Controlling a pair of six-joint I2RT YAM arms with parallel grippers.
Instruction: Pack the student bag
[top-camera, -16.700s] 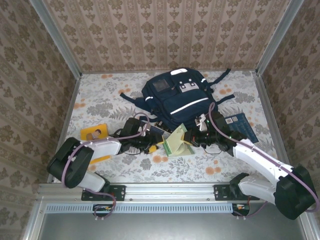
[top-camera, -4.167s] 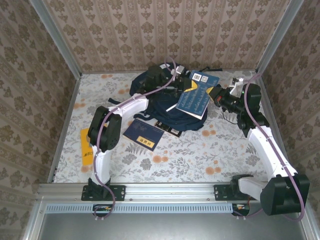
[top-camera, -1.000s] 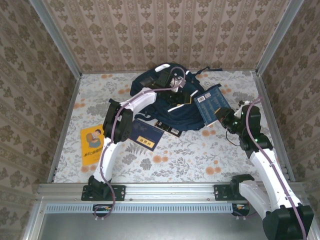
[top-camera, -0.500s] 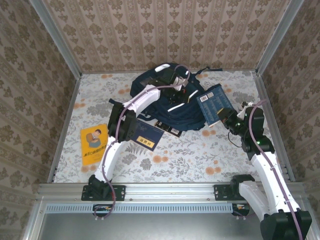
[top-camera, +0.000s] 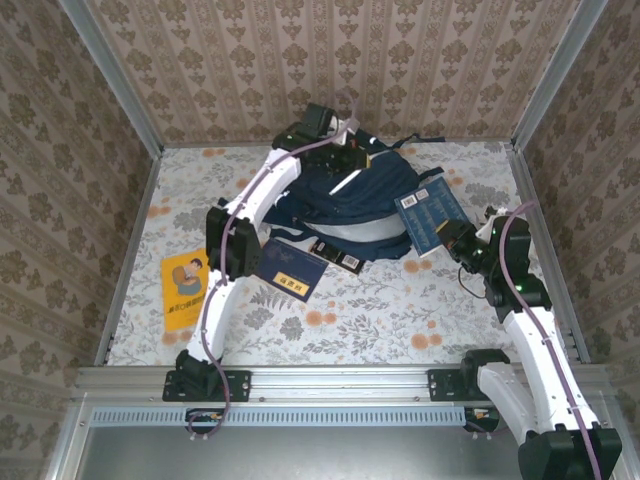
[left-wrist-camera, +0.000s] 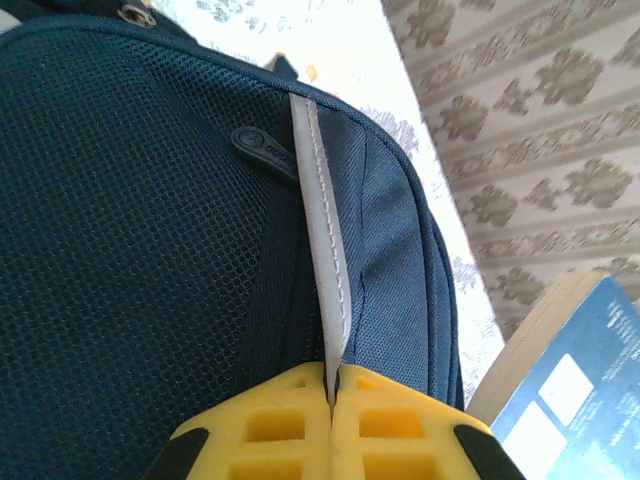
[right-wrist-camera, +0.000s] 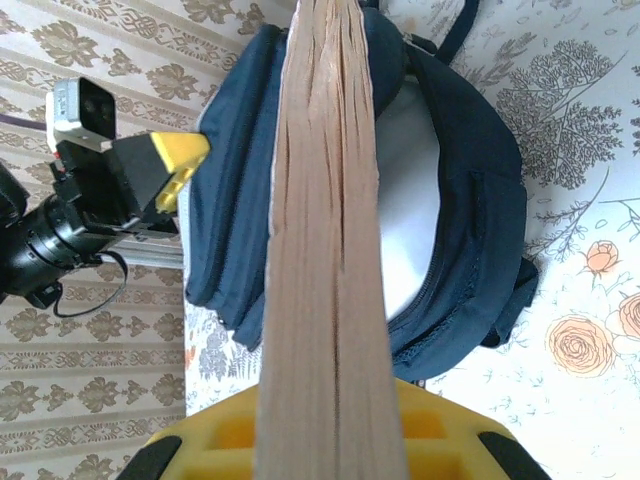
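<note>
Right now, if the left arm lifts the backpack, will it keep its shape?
Probably not: the student bag is soft mesh fabric, gaping open, so it should droop. The left end effector pinches only a thin fold, so it may slip.

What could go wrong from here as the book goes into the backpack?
1. The left gripper pinches only the thin white stripe of the student bag. If that slips, the opening may sag shut.
2. The right gripper grips the blue book by one end, so it could tilt or catch on the bag's zipper rim going in.
</note>
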